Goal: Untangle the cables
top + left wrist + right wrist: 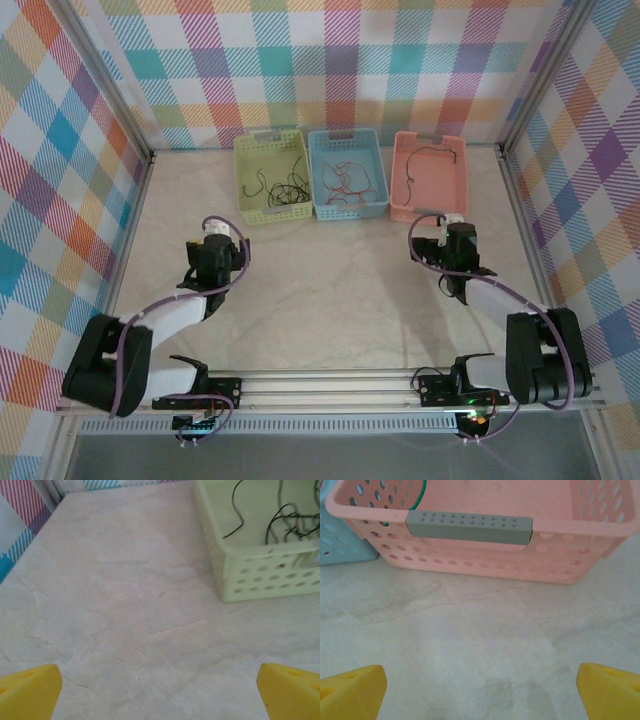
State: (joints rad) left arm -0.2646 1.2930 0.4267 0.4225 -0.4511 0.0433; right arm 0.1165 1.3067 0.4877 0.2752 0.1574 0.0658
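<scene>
Your left pincer (160, 695) stands wide open with nothing between its yellow fingertips (30, 690), which sit in the two lower corners of the left wrist view. Bare table (125, 605) lies under it. A green basket (260, 575) sits in the upper right of that view, and thin black cables (285, 522) lie loose inside it.

Your right pincer (480, 692) is spread wide too and holds nothing, its tips low in the right wrist view over bare table. Just beyond it is a pink basket (560, 535) with its grey handle (470, 527) facing you. A green cable (422, 490) shows at its upper left corner. The edge of a blue basket (340, 545) shows at the left of the frame.

In the top view the three baskets stand in a row in the upper middle of the frame. The left one holds black cables (285, 190), the middle one red cables (345, 180), and the right one a thin cable (432, 150). The left pincer (215, 240) is in the left centre, and the right pincer (450, 225) is just below the pink basket.
</scene>
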